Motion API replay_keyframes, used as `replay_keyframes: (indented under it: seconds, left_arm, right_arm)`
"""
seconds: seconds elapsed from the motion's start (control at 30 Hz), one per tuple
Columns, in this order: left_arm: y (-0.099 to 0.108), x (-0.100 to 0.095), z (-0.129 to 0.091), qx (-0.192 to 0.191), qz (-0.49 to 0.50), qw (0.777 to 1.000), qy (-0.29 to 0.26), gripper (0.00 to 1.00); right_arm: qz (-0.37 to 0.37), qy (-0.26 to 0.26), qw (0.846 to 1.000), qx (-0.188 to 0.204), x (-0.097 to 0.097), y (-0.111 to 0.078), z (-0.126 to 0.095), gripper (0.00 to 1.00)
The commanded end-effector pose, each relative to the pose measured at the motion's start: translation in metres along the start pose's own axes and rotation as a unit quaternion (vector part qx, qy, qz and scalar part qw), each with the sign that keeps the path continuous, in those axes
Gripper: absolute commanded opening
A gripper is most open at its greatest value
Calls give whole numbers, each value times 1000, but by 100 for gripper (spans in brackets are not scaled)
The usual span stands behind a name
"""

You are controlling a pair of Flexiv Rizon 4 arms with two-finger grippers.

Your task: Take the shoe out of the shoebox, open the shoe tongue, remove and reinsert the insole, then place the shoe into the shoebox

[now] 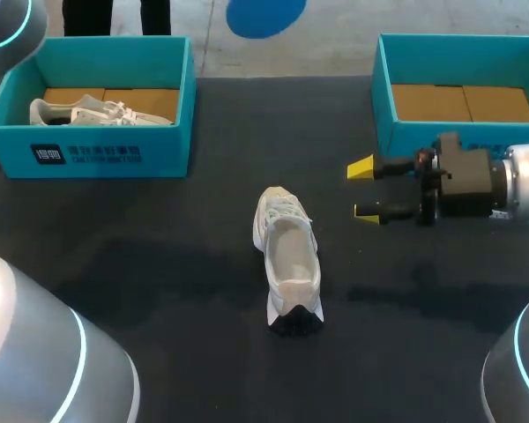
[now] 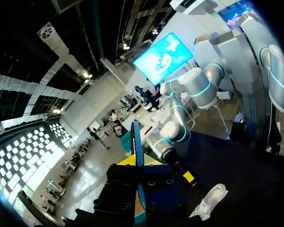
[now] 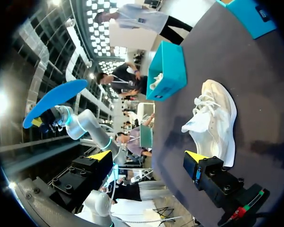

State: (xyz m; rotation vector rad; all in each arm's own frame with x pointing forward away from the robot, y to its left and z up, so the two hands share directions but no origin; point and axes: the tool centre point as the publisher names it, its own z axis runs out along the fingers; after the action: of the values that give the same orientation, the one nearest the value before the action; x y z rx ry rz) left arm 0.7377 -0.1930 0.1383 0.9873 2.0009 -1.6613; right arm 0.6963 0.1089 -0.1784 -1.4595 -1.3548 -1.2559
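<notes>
Table (image 1: pixel 159 264), dark-topped, carries everything below.

Shoeboxes: two, teal, both open, at the far edge. Left shoebox (image 1: pixel 172 150) at far left holds a second shoe (image 1: pixel 88 112), white, lying on its side. Right shoebox (image 1: pixel 386 106) at far right shows only its brown cardboard floor.

Right arm enters from the right, level over the table, just near of the right shoebox's front wall. Right gripper (image 1: pixel 363 189) points left toward the middle. Its jaws are well apart with nothing between them.

Shoe (image 1: pixel 286 256): white trainer, upright on its sole in the middle of the table, well apart from both boxes. Toe points far, dark heel near, opening up. It lies left of the right gripper, not touching it.

Insole (image 3: pixel 54 101): blue, held in the air off the table. In the left wrist view it shows edge-on, a thin blue blade. Left gripper (image 2: pixel 138 163) is clamped on it, one yellow tip on each face.
</notes>
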Motion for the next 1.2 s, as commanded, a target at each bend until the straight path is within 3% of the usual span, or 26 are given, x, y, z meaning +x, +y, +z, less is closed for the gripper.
replay_keyframes:
  seconds: [0.03,0.6,0.93,1.07,1.2]
  left_arm:
    - [-7,-6,-3,-37,30,999,15,0]
    - [-7,-6,-3,-37,30,999,15,0]
    - [21,54,5,-40,213,975,-50,0]
    - [22,68,0,8,261,962,-86,0]
    - [26,81,-1,7,340,936,-86,0]
  right_arm:
    - [0,-2,1000,-1,0,0,2,100]
    - [0,-2,1000,-1,0,0,2,100]
    - [0,-2,1000,-1,0,0,2,100]
    - [0,-2,1000,-1,0,0,2,100]
    - [0,-2,1000,-1,0,0,2,100]
